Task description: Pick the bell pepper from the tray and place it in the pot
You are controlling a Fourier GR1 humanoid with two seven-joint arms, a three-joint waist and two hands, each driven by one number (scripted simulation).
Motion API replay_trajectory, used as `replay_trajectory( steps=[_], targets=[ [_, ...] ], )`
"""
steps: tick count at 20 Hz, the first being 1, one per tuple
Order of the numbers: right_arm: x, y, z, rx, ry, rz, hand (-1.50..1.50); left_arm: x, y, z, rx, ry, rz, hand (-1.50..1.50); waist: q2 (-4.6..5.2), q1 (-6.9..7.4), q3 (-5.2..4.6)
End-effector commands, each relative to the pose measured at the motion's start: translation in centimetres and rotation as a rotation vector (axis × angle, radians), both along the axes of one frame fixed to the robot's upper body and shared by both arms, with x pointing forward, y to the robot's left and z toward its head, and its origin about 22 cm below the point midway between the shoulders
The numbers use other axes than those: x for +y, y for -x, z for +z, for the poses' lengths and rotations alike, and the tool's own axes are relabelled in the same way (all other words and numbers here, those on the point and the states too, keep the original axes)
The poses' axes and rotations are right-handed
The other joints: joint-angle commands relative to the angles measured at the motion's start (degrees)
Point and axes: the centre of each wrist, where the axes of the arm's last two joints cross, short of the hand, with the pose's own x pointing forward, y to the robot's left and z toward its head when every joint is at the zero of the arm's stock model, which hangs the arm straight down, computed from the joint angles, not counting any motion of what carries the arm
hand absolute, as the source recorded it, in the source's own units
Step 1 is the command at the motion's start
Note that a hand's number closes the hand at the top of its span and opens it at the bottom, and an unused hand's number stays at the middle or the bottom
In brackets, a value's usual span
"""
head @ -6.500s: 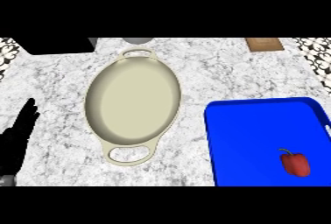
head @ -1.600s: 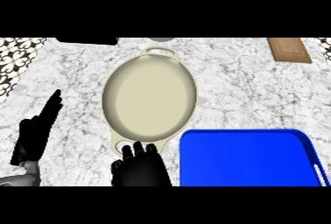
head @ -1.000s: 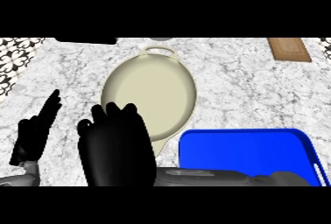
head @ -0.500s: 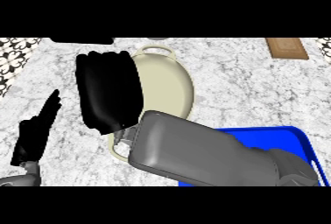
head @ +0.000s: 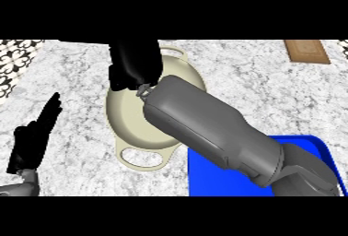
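Observation:
The cream oval pot [head: 136, 126] stands on the marble counter, its near handle [head: 142, 159] pointing at me. My right hand [head: 134, 64] hangs over the pot's far half, seen from its back; its grey forearm [head: 211, 133] crosses the pot's right side and the blue tray [head: 211, 182]. No bell pepper shows anywhere: the hand and arm hide whatever lies under them, and only the tray's left part and a strip at the right are visible. My left hand [head: 34, 136] rests open at the left edge, fingers pointing up.
A brown wooden board [head: 306, 50] lies at the counter's far right. A black-and-white patterned surface [head: 17, 62] borders the counter on the left. Bare marble [head: 272, 97] lies right of the pot, behind the tray.
My right hand has swung from the near side of the pot up and over its far half, the forearm following across the tray. The left hand has stayed put.

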Motion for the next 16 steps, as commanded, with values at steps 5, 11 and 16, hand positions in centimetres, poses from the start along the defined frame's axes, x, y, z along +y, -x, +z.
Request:
replay_trajectory(
  steps=[5, 11, 16],
  targets=[
    [-2.6, -3.9, -2.6, 0.061, -0.022, -0.029, 1.50, -1.0, -0.3, -0.3, -0.008, -0.003, -0.028, 0.00, 0.87, 2.15, 0.01],
    [-4.3, -5.4, -3.2, 0.179, -0.119, -0.002, -1.50, -2.5, -1.6, 1.0, -0.014, 0.007, -0.031, 0.00, 1.14, 2.18, 0.09],
    [-4.4, -5.4, -3.8, 0.162, -0.179, 0.024, -1.50, -2.5, -1.6, 0.2, -0.013, 0.009, -0.060, 0.00, 1.36, 3.60, 0.00]
  ],
)
